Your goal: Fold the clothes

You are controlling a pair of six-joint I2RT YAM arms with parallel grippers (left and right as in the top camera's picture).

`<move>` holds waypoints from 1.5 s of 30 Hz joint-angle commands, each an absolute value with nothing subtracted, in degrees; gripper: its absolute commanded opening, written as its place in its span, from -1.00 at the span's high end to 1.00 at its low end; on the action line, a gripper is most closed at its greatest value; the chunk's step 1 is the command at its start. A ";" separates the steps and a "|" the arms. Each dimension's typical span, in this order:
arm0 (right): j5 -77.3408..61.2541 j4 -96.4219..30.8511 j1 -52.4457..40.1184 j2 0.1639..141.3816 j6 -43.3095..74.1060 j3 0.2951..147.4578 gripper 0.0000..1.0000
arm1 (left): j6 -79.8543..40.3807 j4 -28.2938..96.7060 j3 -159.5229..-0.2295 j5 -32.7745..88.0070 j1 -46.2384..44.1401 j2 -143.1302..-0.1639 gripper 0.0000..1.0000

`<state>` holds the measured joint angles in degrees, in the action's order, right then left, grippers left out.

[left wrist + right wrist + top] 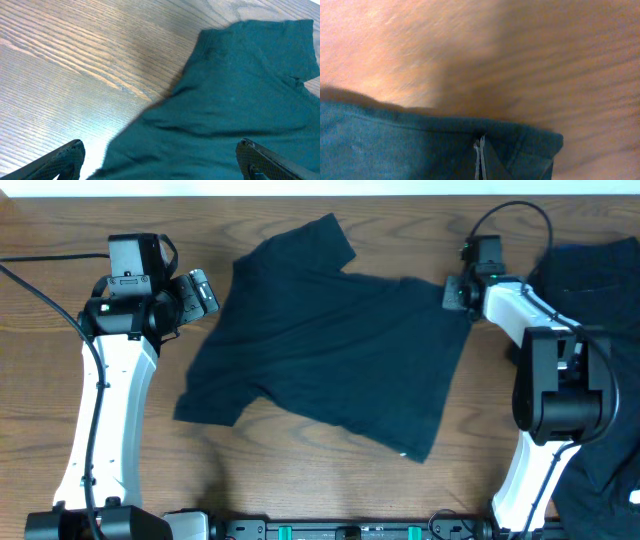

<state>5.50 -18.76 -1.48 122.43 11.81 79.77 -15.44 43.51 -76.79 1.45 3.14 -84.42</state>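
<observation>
Left arm: is rising from the near-left base, bending over the table (300, 480) and aiming its wrist toward the shirt's left side.
Left gripper (203, 292): is standing spread wide just beside the cloth, gripping nothing; in its wrist view (160, 150) the two fingers (70, 155) are framing cloth and bare wood.
Right arm: is stretching from the near-right base toward the far side, wrist turning left.
Right gripper (455, 293): is pinching tight on the hemmed edge of the shirt's far-right corner (480, 150).
T-shirt (330, 340): is lying spread out mid-table between both arms, one sleeve pointing to the far edge.
Other clothes (600, 270): are lying heaped at the table's right edge, beside the right arm.
</observation>
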 commanded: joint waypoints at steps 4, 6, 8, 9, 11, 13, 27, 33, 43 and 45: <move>6.52 -14.33 4.78 126.67 7.99 77.73 0.98 | -15.77 43.66 -77.10 0.99 3.03 -84.97 -0.96; 4.38 -14.09 5.65 126.65 4.93 79.05 0.98 | -15.77 43.66 -77.10 0.99 3.03 -84.97 -0.96; 3.84 -16.38 5.98 126.19 2.61 81.84 0.95 | -15.77 43.66 -77.10 0.99 3.03 -84.97 -0.96; 3.84 -18.33 5.98 125.75 1.93 83.79 0.92 | -15.77 43.66 -77.10 0.99 3.03 -84.97 -0.96; 3.81 -22.48 5.93 124.62 1.76 87.59 0.80 | -15.77 43.66 -77.10 0.99 3.03 -84.97 -0.96; 3.07 -27.57 5.80 123.07 1.83 91.98 0.58 | -15.77 43.66 -77.10 0.99 3.03 -84.97 -0.96; -6.50 -60.80 1.04 107.35 10.96 105.75 -0.50 | -15.77 43.66 -77.10 0.99 3.03 -84.97 -0.96; -6.50 -68.79 -2.20 104.49 12.23 105.75 0.02 | -15.77 43.66 -77.10 0.99 3.03 -84.97 -0.96; -6.48 -82.43 -3.62 104.51 15.40 105.54 0.23 | -15.77 43.66 -77.10 0.99 3.03 -84.97 -0.96; -6.52 -85.10 -3.62 104.51 16.36 105.54 0.20 | -15.77 43.66 -77.10 0.99 3.03 -84.97 -0.96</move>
<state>-6.24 -83.40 -3.20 104.62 14.15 105.27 -15.44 43.51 -76.79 1.45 3.14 -84.44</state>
